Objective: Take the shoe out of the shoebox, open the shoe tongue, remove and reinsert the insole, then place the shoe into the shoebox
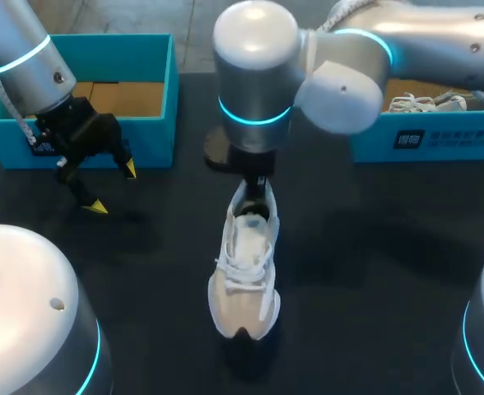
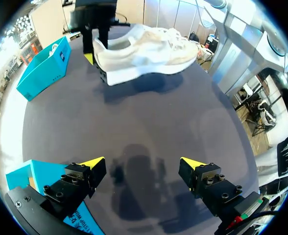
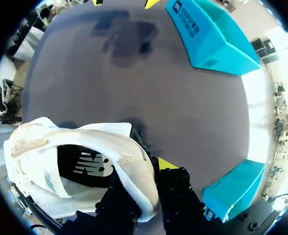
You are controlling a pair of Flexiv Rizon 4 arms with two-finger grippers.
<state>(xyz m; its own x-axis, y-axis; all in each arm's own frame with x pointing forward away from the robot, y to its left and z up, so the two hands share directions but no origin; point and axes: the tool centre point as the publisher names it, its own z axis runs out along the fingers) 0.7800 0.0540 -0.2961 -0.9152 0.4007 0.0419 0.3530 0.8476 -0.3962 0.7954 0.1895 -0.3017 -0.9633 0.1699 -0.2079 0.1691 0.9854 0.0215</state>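
A white lace-up shoe [image 1: 244, 276] is at the table's middle, toe toward the front edge. My right gripper [image 1: 257, 185] is shut on its heel from above. In the right wrist view one finger is inside the shoe [image 3: 75, 156] and the other outside, so my right gripper [image 3: 141, 181] pinches the heel wall. The dark insole shows inside. From the left wrist, the shoe [image 2: 149, 49] appears lifted, with a shadow under it. My left gripper [image 1: 112, 188] hangs open and empty by the left teal shoebox [image 1: 143, 132]; it [image 2: 143, 164] is over bare table.
A second teal box [image 1: 423, 140] at the back right holds another white shoe [image 1: 427, 103]. The left shoebox's cardboard floor is bare. Dark table surface [image 1: 374, 263] lies around the held shoe.
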